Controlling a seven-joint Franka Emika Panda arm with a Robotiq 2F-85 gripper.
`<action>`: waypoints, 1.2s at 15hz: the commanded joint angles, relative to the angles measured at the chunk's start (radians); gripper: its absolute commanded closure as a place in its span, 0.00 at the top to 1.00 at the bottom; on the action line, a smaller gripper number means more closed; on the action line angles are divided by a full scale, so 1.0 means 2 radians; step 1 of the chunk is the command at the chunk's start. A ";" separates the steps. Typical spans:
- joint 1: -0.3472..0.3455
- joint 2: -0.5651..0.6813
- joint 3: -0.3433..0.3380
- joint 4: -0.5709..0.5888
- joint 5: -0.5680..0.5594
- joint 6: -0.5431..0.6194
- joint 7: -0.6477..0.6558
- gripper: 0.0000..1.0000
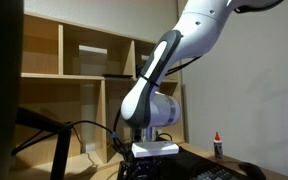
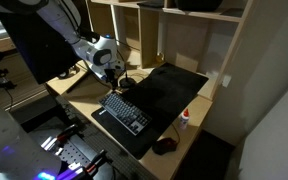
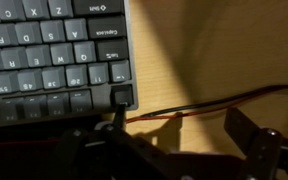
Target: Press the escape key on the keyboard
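Observation:
The black keyboard [image 2: 125, 110] lies on a black desk mat [image 2: 169, 90] on the wooden desk. In the wrist view the keyboard [image 3: 54, 50] fills the upper left, and its corner key [image 3: 123, 95] sits at the lower right of the key block. My gripper [image 3: 182, 125] is open. One fingertip is at that corner key, and the other finger hangs over bare wood beside the keyboard. In the second exterior view the gripper [image 2: 112, 80] [image 1: 150, 150] is low over the keyboard's far end. The keyboard also shows in an exterior view [image 1: 210, 172] at the lower right.
A red and black cable [image 3: 209, 105] runs across the wood under the gripper. A black mouse [image 2: 164, 146] and a small red-capped bottle [image 2: 185, 117] stand past the keyboard's other end. Wooden shelves [image 2: 174, 40] rise behind the desk.

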 commanded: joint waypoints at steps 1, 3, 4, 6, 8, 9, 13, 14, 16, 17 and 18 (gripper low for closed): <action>0.006 -0.001 -0.007 -0.001 -0.009 0.006 0.012 1.00; 0.001 0.000 -0.002 0.001 -0.002 0.000 0.005 1.00; 0.002 0.000 -0.004 0.001 -0.005 0.000 0.009 1.00; 0.003 0.000 -0.006 0.001 -0.006 0.000 0.012 1.00; -0.002 -0.001 0.001 0.002 0.003 -0.011 0.004 1.00; -0.004 -0.001 0.003 0.003 0.007 -0.013 0.002 1.00; 0.003 0.000 -0.001 0.001 0.001 -0.005 0.012 1.00; 0.003 0.000 -0.001 0.001 0.001 -0.005 0.012 1.00; 0.003 0.000 -0.001 0.001 0.001 -0.006 0.012 1.00; 0.003 0.000 -0.001 0.001 0.001 -0.006 0.012 1.00; 0.003 0.000 -0.001 0.001 0.001 -0.006 0.012 1.00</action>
